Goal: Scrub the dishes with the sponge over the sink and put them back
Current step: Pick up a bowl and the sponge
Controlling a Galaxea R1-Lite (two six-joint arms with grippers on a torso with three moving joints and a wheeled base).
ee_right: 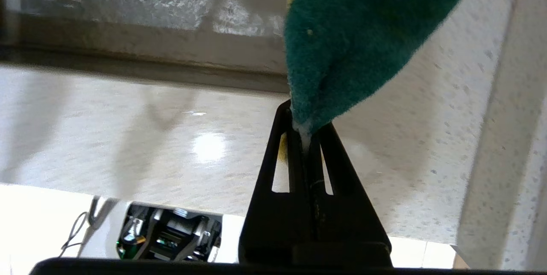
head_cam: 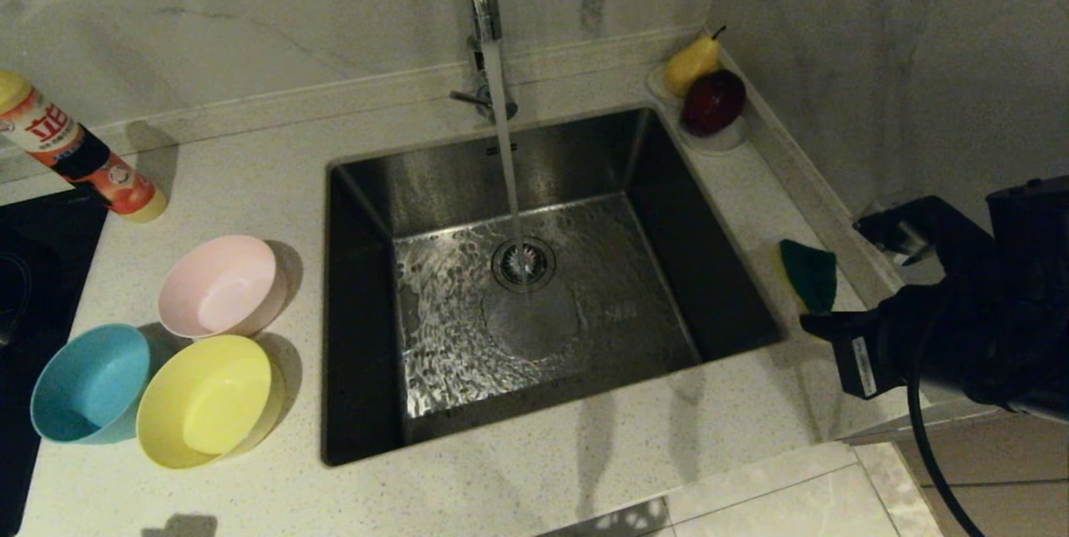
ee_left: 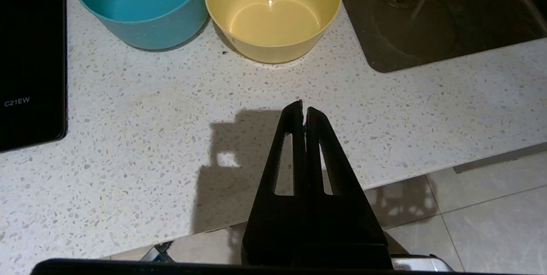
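Pinching one corner of the small yellow-foam sponge with its dark green scouring face [ee_right: 354, 39], the right gripper [ee_right: 304, 131] has its two black fingers [ee_right: 280, 155] pressed together on the foam, so that the sponge sticks out beyond the fingertips, green side toward the wrist camera. In the head view the same gripper [head_cam: 814, 321] sits over the pale speckled stone counter [head_cam: 534, 470] just right of the large square brushed-steel sink [head_cam: 534, 286], with the sponge [head_cam: 808, 274] above the counter strip between the basin's right rim and the marble wall.

Water runs from the tall chrome tap [head_cam: 483, 11] down onto the round drain strainer [head_cam: 524, 263].

Left of the basin stand the three small round matte plastic bowls: the pale pink bowl [head_cam: 219, 286] farthest back, the light blue bowl [head_cam: 88, 385] and the yellow bowl [head_cam: 205, 402] nearer, side by side and close together. All three are upright.

Over the counter's front edge, near the blue and yellow bowls, hangs the left gripper [ee_left: 304, 110], fingers closed against each other with nothing between them.
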